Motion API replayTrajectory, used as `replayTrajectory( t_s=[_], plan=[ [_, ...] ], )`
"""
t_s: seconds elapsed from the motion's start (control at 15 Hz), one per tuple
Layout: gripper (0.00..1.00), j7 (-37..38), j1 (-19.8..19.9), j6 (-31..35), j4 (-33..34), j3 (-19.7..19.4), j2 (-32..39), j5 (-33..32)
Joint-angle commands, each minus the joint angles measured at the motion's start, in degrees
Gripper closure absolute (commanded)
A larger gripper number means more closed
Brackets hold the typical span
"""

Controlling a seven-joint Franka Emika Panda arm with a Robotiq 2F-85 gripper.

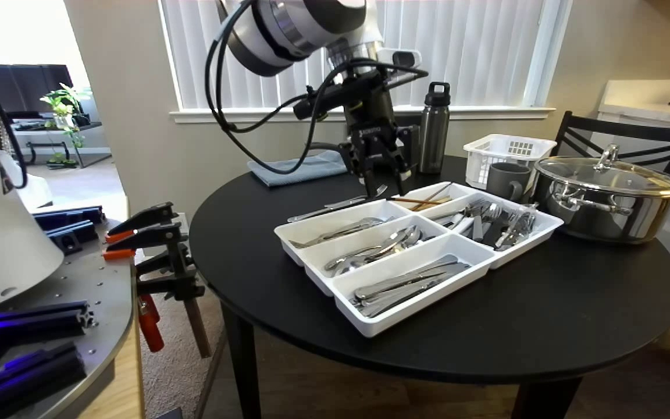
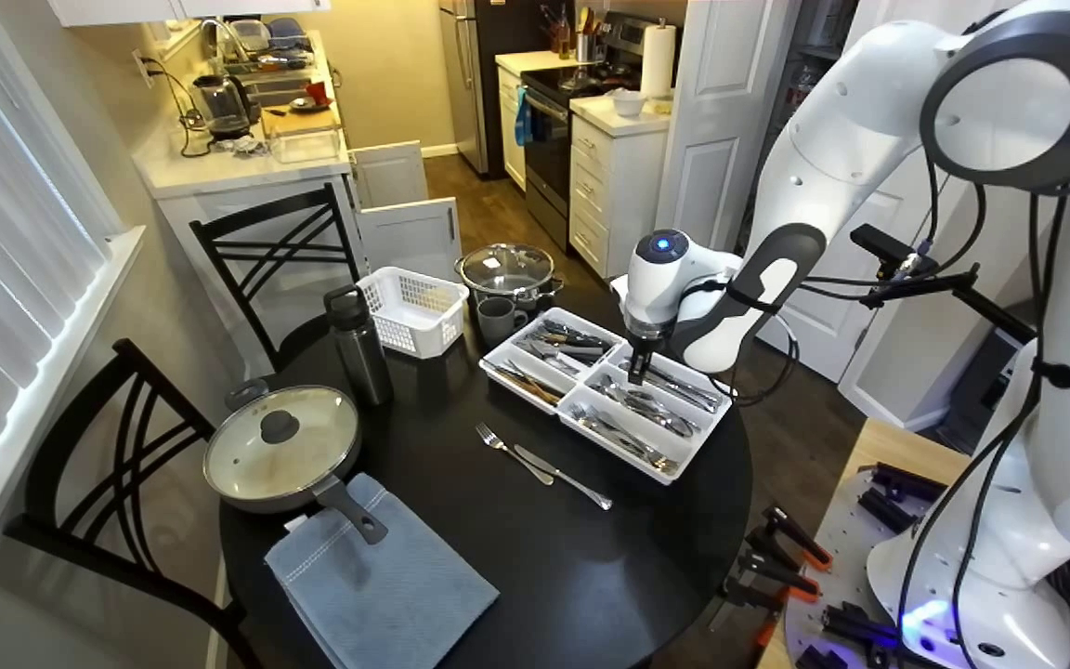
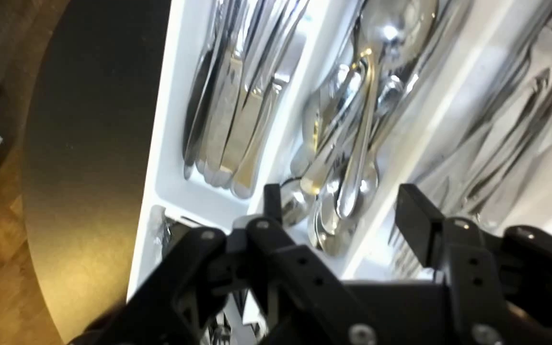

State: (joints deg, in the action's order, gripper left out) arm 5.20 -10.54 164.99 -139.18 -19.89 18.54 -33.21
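Note:
My gripper (image 3: 340,211) is open, with nothing between its black fingers. It hangs above a white cutlery tray (image 3: 155,143); both exterior views show the gripper (image 1: 386,183) (image 2: 639,367) and the tray (image 1: 428,298). In the wrist view its fingers are nearest the compartment of spoons (image 3: 352,143), one on each side of it. Knives (image 3: 228,120) lie in the compartment to the left, forks (image 3: 511,143) to the right. Chopsticks (image 2: 526,379) and mixed cutlery (image 2: 563,344) fill other compartments. A loose fork (image 2: 507,452) and knife (image 2: 567,478) lie on the table beside the tray.
On the round black table (image 1: 544,314) stand a lidded pan (image 2: 284,446), blue cloth (image 2: 386,585), steel bottle (image 2: 366,353), white basket (image 2: 414,321), grey mug (image 2: 498,319) and steel pot (image 1: 608,203). Black chairs (image 2: 266,242) stand behind. Clamps (image 1: 160,244) jut from the robot's base table.

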Motion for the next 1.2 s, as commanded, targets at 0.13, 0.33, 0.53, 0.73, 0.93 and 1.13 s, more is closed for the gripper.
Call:
replayTrajectory(
  t_s=[0.13, 0.33, 0.53, 0.73, 0.93, 1.13],
  plan=[
    [0.0, -16.08, 10.64, 1.8, -5.78, 21.29, -5.75, 22.17],
    [0.0, -24.21, 13.84, 0.25, -4.88, 32.51, -3.11, 35.33],
    [0.0, -24.95, 13.34, -1.02, -3.67, 35.38, -0.77, 37.55],
    [0.0, -21.67, 10.9, -0.61, -2.96, 32.53, 2.57, 33.72],
    [0.0, -16.64, 6.38, 0.66, -1.22, 26.62, 6.53, 28.66],
    [0.0, -12.82, 2.59, 0.4, 1.12, 22.37, 9.49, 24.96]
  ],
)
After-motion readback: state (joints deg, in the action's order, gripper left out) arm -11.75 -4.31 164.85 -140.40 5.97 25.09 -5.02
